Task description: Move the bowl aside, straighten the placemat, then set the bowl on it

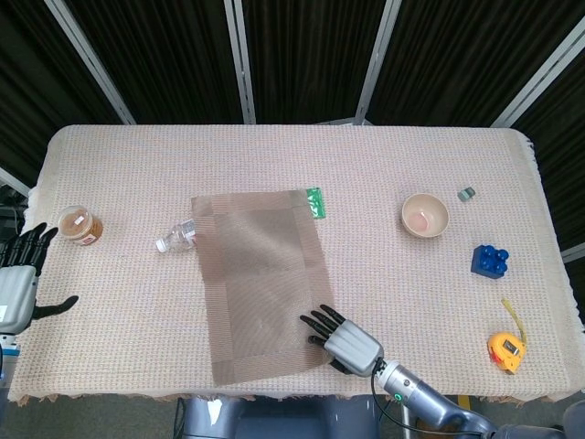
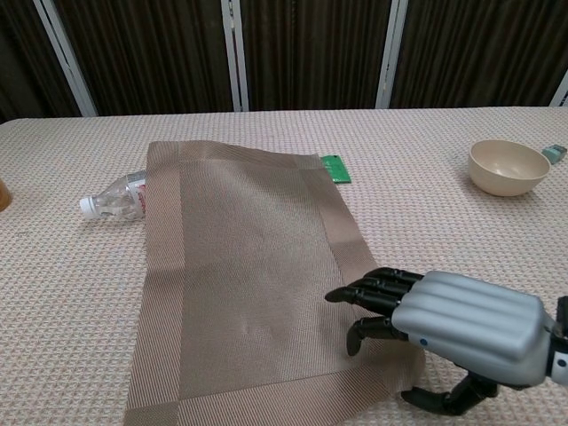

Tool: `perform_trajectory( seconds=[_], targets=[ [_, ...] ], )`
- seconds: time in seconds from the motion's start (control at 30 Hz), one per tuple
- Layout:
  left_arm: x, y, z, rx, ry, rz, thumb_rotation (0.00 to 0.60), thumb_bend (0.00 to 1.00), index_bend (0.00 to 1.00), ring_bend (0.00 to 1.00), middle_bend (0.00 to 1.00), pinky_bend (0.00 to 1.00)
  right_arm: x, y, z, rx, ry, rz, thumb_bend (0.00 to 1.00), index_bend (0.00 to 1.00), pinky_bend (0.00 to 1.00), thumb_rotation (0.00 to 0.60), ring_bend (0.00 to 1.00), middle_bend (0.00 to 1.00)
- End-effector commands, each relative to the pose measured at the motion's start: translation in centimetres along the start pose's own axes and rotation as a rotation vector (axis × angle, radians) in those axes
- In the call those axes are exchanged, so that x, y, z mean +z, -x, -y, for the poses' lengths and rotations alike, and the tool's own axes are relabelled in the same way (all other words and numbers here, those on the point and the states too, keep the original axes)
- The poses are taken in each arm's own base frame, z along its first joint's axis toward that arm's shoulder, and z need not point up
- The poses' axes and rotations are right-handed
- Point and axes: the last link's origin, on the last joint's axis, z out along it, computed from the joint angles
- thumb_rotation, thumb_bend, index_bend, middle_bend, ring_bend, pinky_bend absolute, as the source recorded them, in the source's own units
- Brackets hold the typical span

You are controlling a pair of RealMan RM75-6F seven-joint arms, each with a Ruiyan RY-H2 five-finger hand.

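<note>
Right robot hand lies palm-down; left robot hand open.

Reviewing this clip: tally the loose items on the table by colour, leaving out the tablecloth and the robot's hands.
Brown: 2, placemat, jar
Green: 1, packet
Clear: 1, bottle
Cream: 1, bowl
Blue: 1, block
Yellow: 1, tape measure
Grey: 1, small item
Total: 8
</note>
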Motion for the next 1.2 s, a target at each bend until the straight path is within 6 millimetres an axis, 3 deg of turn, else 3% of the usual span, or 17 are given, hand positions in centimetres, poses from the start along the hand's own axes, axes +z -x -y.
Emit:
perform_trajectory(
  seconds=[0.03, 0.47, 0.7, 0.87, 1.03, 1.2],
  targets=[
    [0.0, 0.0, 0.0, 0.001, 0.001, 0.001, 0.6, 0.05, 0.0, 0.0, 0.0, 0.0, 0.0, 0.0, -0.1, 0.005, -0.003, -0.014, 0.34, 0.51, 0.0, 0.6, 0.0, 0.0],
    [0.0, 0.1, -0.1, 0.005, 0.003, 0.004, 0.6, 0.05, 0.0, 0.0, 0.0, 0.0, -0.3, 0.1, 0.1, 0.022, -0.017, -0.049, 0.35, 0.66, 0.0, 0.6, 0.0, 0.0],
    [-0.2, 0.1, -0.1, 0.0, 0.005, 0.007, 0.6, 0.05, 0.0, 0.0, 0.0, 0.0, -2.4, -0.8, -0.2, -0.023, -0.045, -0.087, 0.35, 0.66, 0.0, 0.6, 0.0, 0.0],
    [-0.3, 0.2, -0.2, -0.003, 0.01, 0.013, 0.6, 0.05, 0.0, 0.0, 0.0, 0.0, -5.9, -2.2, -2.2, -0.129, -0.057, -0.095, 0.35, 0.66, 0.0, 0.6, 0.0, 0.0],
    [-0.4, 0.3, -0.3, -0.001, 0.02, 0.022, 0.6, 0.05, 0.0, 0.0, 0.0, 0.0, -9.3, -3.5, -5.5, -0.277, -0.033, -0.067, 0.35, 0.66, 0.0, 0.6, 0.0, 0.01],
    [-0.5, 0.4, -0.4, -0.002, 0.026, 0.022, 0.6, 0.05, 0.0, 0.0, 0.0, 0.0, -10.4, -4.2, -9.2, -0.476, -0.021, -0.002, 0.35, 0.66, 0.0, 0.6, 0.0, 0.01]
  ],
)
